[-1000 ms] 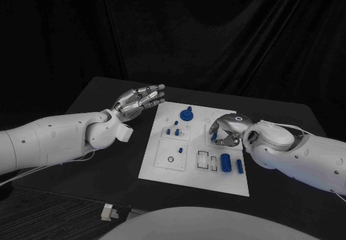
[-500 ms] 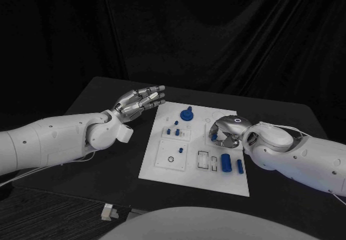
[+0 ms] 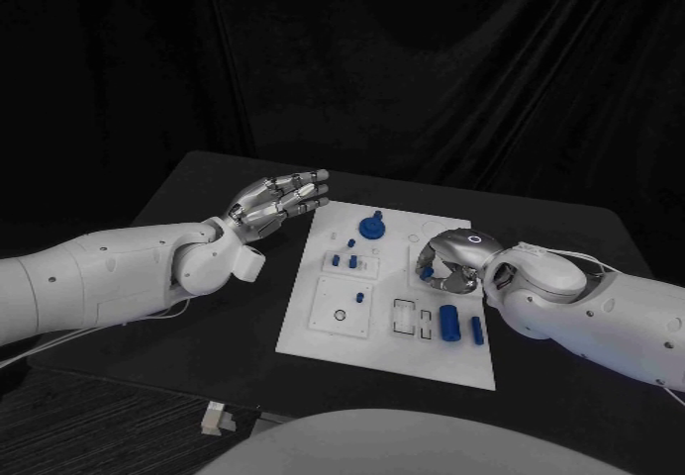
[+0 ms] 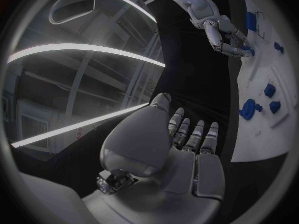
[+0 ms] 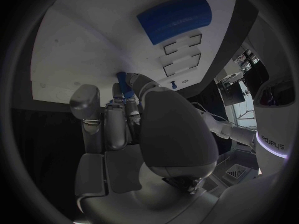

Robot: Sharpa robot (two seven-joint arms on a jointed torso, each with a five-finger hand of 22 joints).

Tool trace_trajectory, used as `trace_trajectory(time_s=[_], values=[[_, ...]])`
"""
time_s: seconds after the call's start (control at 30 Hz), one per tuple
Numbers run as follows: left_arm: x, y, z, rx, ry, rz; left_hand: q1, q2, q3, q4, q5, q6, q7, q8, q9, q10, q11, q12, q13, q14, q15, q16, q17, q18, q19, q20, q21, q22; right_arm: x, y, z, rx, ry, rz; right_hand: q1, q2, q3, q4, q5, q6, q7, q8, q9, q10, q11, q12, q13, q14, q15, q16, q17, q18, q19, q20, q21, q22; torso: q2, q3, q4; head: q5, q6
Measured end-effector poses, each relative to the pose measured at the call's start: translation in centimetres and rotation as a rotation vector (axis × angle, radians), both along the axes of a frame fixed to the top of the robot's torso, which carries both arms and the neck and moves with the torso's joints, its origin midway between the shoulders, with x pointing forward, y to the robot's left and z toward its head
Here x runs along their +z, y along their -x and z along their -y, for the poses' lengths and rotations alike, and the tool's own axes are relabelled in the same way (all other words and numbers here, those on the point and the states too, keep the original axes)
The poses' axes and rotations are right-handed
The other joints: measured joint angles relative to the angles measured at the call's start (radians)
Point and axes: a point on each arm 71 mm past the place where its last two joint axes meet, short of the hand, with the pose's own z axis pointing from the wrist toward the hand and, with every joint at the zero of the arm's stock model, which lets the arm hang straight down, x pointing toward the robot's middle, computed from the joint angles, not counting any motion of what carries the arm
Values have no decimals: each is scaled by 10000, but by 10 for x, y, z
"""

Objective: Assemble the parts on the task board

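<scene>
The white task board (image 3: 414, 358) lies in the middle of the black table. On it stand a round blue knob (image 3: 370, 229), small blue pegs (image 3: 342, 262) and a blue cylinder (image 3: 448, 323) beside a slimmer blue piece (image 3: 475, 331). My right hand (image 3: 449, 261) is curled low over the board's right side. In the right wrist view its fingers (image 5: 118, 119) pinch a small blue part (image 5: 122, 83) against the board (image 5: 81, 45), with the blue cylinder (image 5: 174, 19) beyond. My left hand (image 3: 280, 202) hovers flat with fingers apart, left of the board's far corner, holding nothing.
Rectangular slots (image 3: 410, 319) sit near the cylinder and a square plate with a round hole (image 3: 340, 305) lies at the board's left. Bare black table (image 3: 214, 327) surrounds the board. A small white object (image 3: 213, 420) lies by the table's front edge.
My right hand has stayed in place over the board, still curled on the small blue part. The left hand has stayed where it was.
</scene>
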Motion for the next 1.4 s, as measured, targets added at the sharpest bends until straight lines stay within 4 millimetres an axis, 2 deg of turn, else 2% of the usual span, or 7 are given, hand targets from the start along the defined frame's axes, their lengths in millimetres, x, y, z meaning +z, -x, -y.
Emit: trace_trajectory(time_s=[0.13, 0.2, 0.33, 0.53, 0.77, 1.03, 1.4], values=[[0, 0, 0, 1, 0, -2, 0, 0, 0, 0, 0, 1, 0, 69, 0, 1, 1, 0, 0, 0, 0, 0, 0, 0, 0, 0, 0, 0, 3, 2, 1, 21, -134, 94, 0, 0, -1, -3, -235, 52, -53, 11, 19, 87, -16, -1, -2, 68, -69, 0, 0, -3, 67, -69, 2, 0, -3, 0, -1, 41, 1], [0, 0, 0, 3, -2, -3, 0, 0, 0, 0, 0, 1, 0, 73, 0, 1, 2, 0, 0, 0, 1, 0, 0, 0, 0, 0, 0, 0, 8, 3, 1, 58, -196, 174, 0, 0, 206, -207, -703, 125, -88, 11, 35, 111, -36, -110, -47, 69, -70, 0, 0, -4, 67, -70, 4, 0, -5, 0, -1, 58, 1], [0, 0, -1, 14, -6, -4, 0, 0, 0, 0, 0, 2, 0, 73, 1, 27, 25, 0, 0, 1, 1, 0, 1, 0, 0, 0, 0, 0, 26, 2, -2, 223, -384, 475, 0, 0, 319, -317, -1122, 122, -90, 11, 167, 207, -102, -201, -52, 69, -71, -1, 0, -3, 67, -71, 152, 0, -8, 0, -2, 93, 1], [0, 0, -1, 29, -16, -3, 0, 0, 0, 0, 0, 2, 0, 73, 1, 38, 37, 0, 0, 0, 1, 0, 1, 0, 0, 0, 0, 0, 62, 8, -16, 731, -771, 977, 0, 0, 319, -317, -1123, 176, -106, 10, 166, 285, -108, -275, -105, 69, -71, -2, -1, -6, 67, -71, 153, 0, -10, 0, -6, 106, 1], [-1, -1, -1, 22, -19, -1, 0, 0, 0, 0, 1, 2, 0, 73, 1, 38, 37, 0, 0, 1, 2, 0, 1, 0, 0, 0, 0, 0, 81, 31, -49, 1679, -1222, 996, -1, -1, 401, -399, -1123, 230, -126, 9, 167, 322, -136, -353, -131, 69, -71, -2, -1, -7, 66, -72, 154, 0, -14, 0, -6, 125, -3], [-1, -1, 1, -3, -11, -5, 0, 0, 0, 0, 5, 2, 1, 73, 1, 38, 38, 0, 0, -3, -1, -1, 1, 0, 0, 0, 0, -3, 80, 47, -93, 2614, -1256, 638, -2, -2, 403, -400, -1238, 231, -126, 5, 164, 392, -140, -503, -132, 69, -72, -127, -6, -9, 15, -121, 154, 0, -15, 0, -2, 132, -4], [-1, -1, 2, -13, -8, -4, 0, 0, 0, -1, 6, 2, 1, 73, 1, 37, 39, 0, 0, -3, -2, -1, 1, 0, 0, 0, 0, -3, 52, 57, -134, 3143, -578, -353, -4, -2, 554, -548, -1240, 264, -90, -91, 163, 410, -122, -655, -131, 69, -71, -243, -18, -8, -5, -141, 145, 0, 2, -1, 3, 216, -4]])
